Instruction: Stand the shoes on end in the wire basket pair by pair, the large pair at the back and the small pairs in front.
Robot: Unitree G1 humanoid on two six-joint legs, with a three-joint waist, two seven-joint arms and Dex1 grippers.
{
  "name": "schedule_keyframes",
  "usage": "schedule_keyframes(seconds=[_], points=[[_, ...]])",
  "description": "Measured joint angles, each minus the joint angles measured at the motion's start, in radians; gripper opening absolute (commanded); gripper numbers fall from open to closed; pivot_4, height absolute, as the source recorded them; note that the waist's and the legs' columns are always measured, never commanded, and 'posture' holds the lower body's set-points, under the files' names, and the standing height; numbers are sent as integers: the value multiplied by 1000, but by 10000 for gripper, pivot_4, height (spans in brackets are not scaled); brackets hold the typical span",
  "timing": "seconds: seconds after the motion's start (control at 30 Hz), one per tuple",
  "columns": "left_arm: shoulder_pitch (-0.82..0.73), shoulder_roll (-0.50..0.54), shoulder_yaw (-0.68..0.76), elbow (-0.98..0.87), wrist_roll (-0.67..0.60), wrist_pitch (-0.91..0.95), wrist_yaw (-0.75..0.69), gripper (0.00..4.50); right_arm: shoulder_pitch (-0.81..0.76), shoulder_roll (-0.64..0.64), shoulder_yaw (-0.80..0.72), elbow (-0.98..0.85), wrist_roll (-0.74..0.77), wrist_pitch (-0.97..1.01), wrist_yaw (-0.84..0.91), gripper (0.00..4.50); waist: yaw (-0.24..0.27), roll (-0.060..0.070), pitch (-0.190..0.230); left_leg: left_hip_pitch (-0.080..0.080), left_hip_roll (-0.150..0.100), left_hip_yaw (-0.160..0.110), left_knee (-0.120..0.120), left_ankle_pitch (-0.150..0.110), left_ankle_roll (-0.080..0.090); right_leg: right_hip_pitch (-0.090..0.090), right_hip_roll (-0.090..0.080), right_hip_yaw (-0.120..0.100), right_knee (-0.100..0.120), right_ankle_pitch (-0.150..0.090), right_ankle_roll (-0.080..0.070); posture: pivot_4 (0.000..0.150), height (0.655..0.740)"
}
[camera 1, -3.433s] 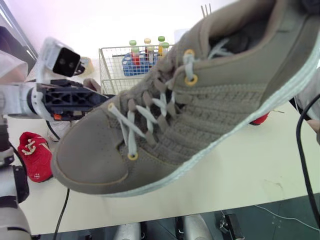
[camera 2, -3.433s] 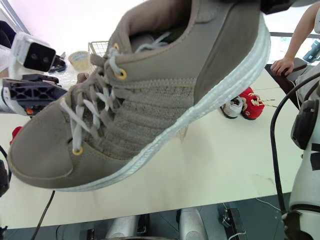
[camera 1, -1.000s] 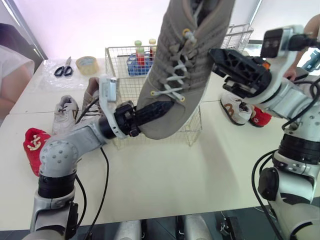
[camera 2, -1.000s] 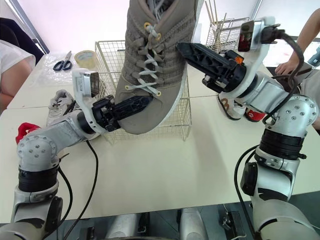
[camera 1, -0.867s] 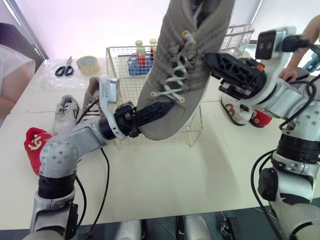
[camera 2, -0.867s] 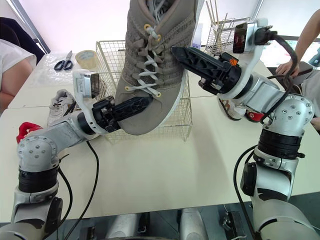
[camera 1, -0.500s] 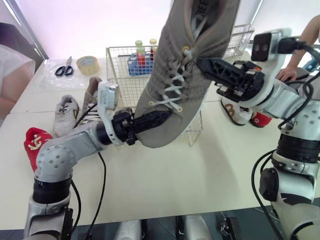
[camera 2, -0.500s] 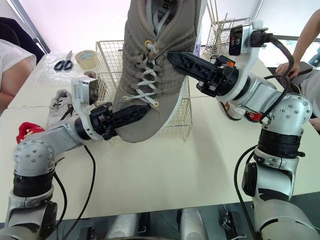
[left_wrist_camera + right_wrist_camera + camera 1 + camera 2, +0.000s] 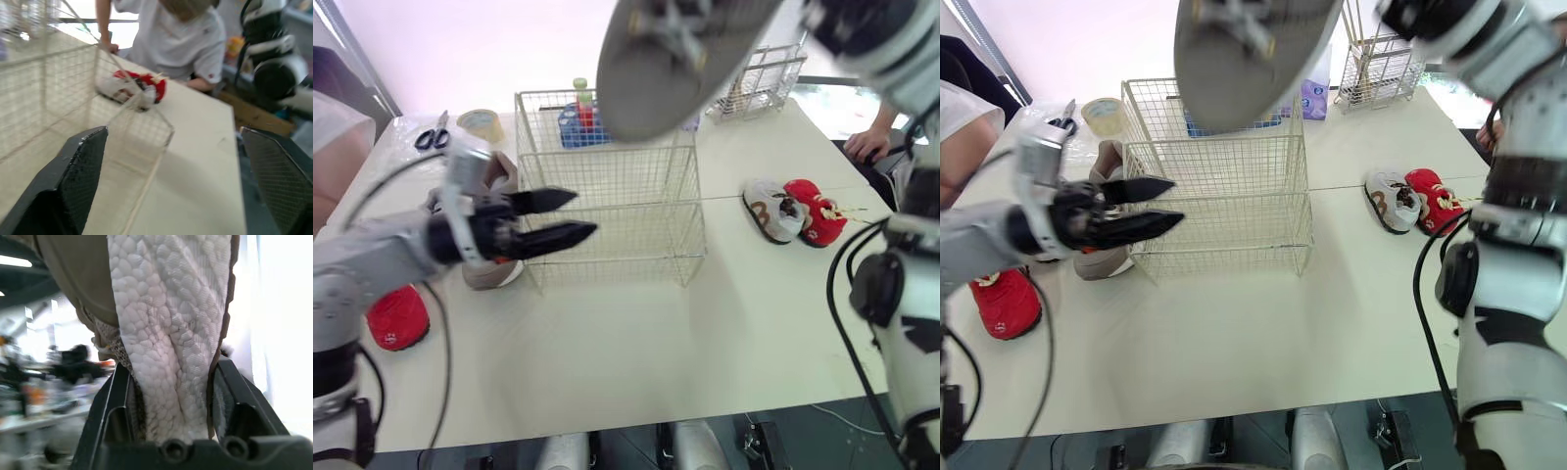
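Gone from the toe of the large taupe shoe (image 9: 658,69), the left tool (image 9: 585,211) now hangs low by the front left corner of the wire basket (image 9: 617,237), its two fingers spread and empty. The shoe is held about as high as half a second ago, toe lowest, in the air above the basket's open top.

From the head views the shoe's upper and laces face the camera. The right wrist view shows the other side instead: the right tool (image 9: 171,369) pinches the shoe across its pebbled white sole, one finger on each flank. The left wrist view looks past that tool's wide-apart fingers at a lower corner of the basket, and beyond it at a person in a white shirt (image 9: 171,39) standing at the counter's far edge.

On the counter (image 9: 636,352) the second large taupe shoe (image 9: 1102,262) lies just beside the basket's left wall, partly covered by the left arm. A small red shoe (image 9: 396,318) lies near the left edge. To the right, well apart from the basket, a small grey-and-white shoe (image 9: 770,211) and another red shoe (image 9: 815,211) lie touching. Behind the basket are a blue rack of bottles (image 9: 576,119) and a wire holder (image 9: 766,80), and left of the basket are scissors and a tape roll; the raised shoe hides part of the basket's back rim
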Motion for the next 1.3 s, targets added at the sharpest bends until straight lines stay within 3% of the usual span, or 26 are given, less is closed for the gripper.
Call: schedule_keyframes(seconds=[0.13,0.3,0.57,0.87,1.07,1.3], points=[[58,78,92,21,-42,39,-75,44285,-147,45,76,333,-230,-315,178,14634,-12,0,0,1,1,1,0,0,0,0,0,1,1,0,0,1500,7400],[156,68,166,23,-58,51,-66,44285,-187,153,125,616,-441,-591,262,14634,-25,0,1,0,3,0,-1,4,-7,-1,0,1,2,0,0,1500,7400],[267,35,244,-58,-159,48,47,44285,-158,234,126,728,-609,-755,245,14634,-26,0,1,-1,2,0,-1,4,-8,-1,-4,1,2,0,0,1500,7400],[301,35,253,-75,-163,28,77,44285,-87,270,60,777,-668,-667,156,14634,-29,0,1,-1,2,-1,-1,4,-9,-1,-3,1,2,0,0,1500,7400],[317,35,249,-80,-160,26,84,44802,-79,267,14,778,-683,-672,81,44497,-29,0,1,0,2,0,0,4,-9,-1,-3,1,2,0,0,1500,7400],[316,31,228,-80,-159,15,85,44802,-81,244,-6,778,-703,-670,92,44819,-31,0,1,0,2,0,0,4,-9,-1,-3,1,2,0,0,1500,7400]])
